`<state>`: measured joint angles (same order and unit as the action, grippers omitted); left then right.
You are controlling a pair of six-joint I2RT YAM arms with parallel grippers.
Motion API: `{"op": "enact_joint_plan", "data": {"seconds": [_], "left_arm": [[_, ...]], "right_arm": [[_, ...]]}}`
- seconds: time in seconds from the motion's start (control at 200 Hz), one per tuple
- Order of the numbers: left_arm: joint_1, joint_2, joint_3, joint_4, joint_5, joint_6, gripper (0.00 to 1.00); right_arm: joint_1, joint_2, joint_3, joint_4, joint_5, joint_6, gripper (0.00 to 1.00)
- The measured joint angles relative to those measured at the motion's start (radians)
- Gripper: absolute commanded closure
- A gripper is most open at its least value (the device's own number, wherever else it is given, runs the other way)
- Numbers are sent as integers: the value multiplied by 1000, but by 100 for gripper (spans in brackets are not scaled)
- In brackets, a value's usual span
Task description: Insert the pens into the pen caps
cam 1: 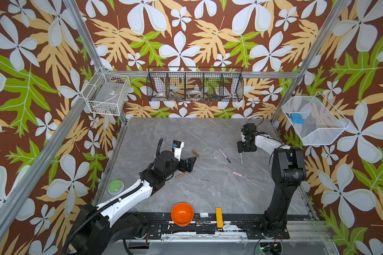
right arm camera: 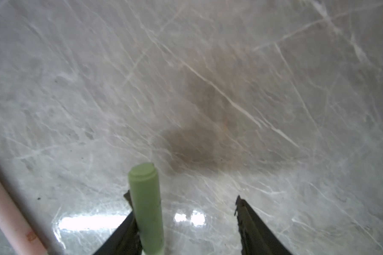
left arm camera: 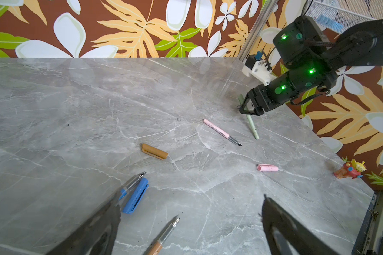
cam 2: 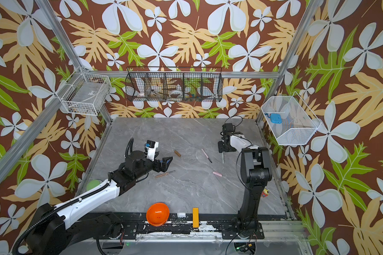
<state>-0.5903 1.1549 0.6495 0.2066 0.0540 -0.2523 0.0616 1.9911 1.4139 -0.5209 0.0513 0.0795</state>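
Both agape: left hand [left arm camera: 191, 207] hovering; right hand [right arm camera: 182, 196] straddling green pen [right arm camera: 145, 198].

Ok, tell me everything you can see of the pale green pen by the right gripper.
The pale green pen is a slim, round, matte plastic-looking stick, one colour along all that shows, with a flat, stepped end. No dark tip shows, and no loose green cap is in view. It lies on the right side of the grey marble table, one end between the fingers of the open right gripper: against one finger, the other standing clear. The pink pen lies nearby, apart from it.
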Motion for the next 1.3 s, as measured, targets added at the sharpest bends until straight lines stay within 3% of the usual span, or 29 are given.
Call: {"op": "enact_joint_plan", "data": {"seconds": [0.145,0.295,0.44,0.546,0.761,0.926,1.036,1.301], "left_arm": [[-19,82,13,24,34,0,0],[-51,262,101,100,117,-34,0],[-97,461,269,135,173,-56,1],[-113,525,325,143,201,-64,0],[-108,455,338,59,98,-27,0],[-44,322,257,-50,6,-3,0],[5,248,199,-150,-18,2,0],[7,219,131,-364,3,50,0]], "right_arm": [[-47,-73,-95,65,-131,26,35],[-67,-146,-159,157,-283,47,35],[-68,-175,-197,212,-349,47,35],[-71,-201,-233,234,-373,47,36],[-60,-286,-295,276,-426,51,37],[42,-348,-299,257,-420,53,37],[115,-365,-299,237,-412,73,37],[256,-360,-269,171,-425,74,37]]}}
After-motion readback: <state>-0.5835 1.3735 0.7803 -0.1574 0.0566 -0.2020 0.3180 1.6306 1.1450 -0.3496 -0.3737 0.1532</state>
